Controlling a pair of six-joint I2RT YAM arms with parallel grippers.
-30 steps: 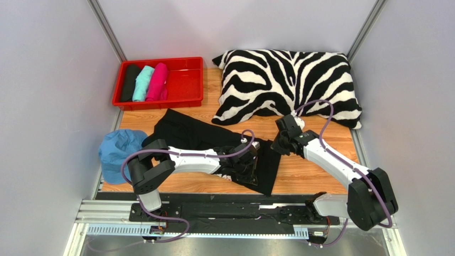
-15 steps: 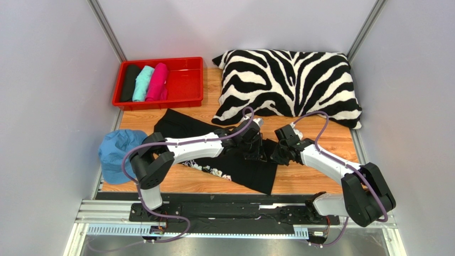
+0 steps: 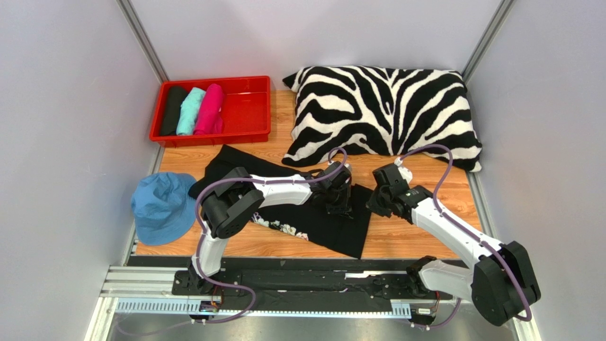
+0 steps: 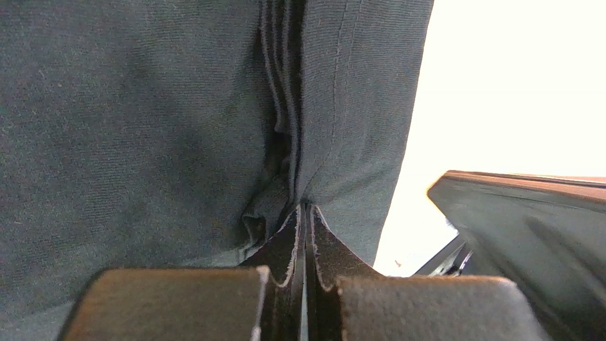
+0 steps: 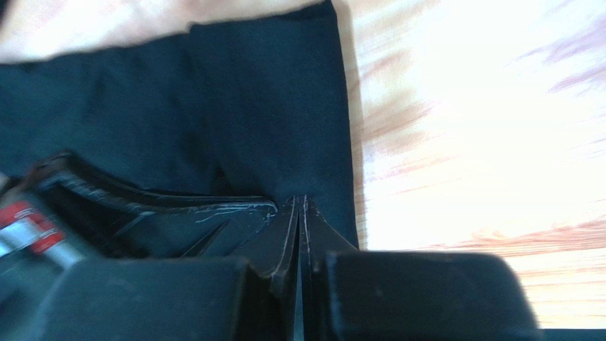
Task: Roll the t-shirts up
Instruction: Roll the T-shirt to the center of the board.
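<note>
A black t-shirt [image 3: 341, 231] with small white print lies spread on the wooden table [image 3: 398, 240]. My left gripper [image 3: 340, 199] is at its far right part, shut, with the black t-shirt's cloth [image 4: 142, 106] bunched at its tips [image 4: 304, 209]. My right gripper [image 3: 375, 201] is at the shirt's right edge; in the right wrist view it [image 5: 300, 202] is shut with its tips on the shirt's cloth [image 5: 270, 92]. Black [image 3: 173, 110], teal [image 3: 190, 110] and pink [image 3: 211, 108] t-shirt rolls lie side by side in the red tray [image 3: 210, 79].
A zebra-striped pillow [image 3: 384, 106] lies at the back right, just beyond both grippers. A light blue cap [image 3: 162, 206] sits at the table's left edge. Grey walls close in both sides. The black rail runs along the near edge.
My left gripper has moved from the shirt's near part to its far right part, close to the right gripper. The left arm's elbow has swung right. The right gripper has shifted slightly.
</note>
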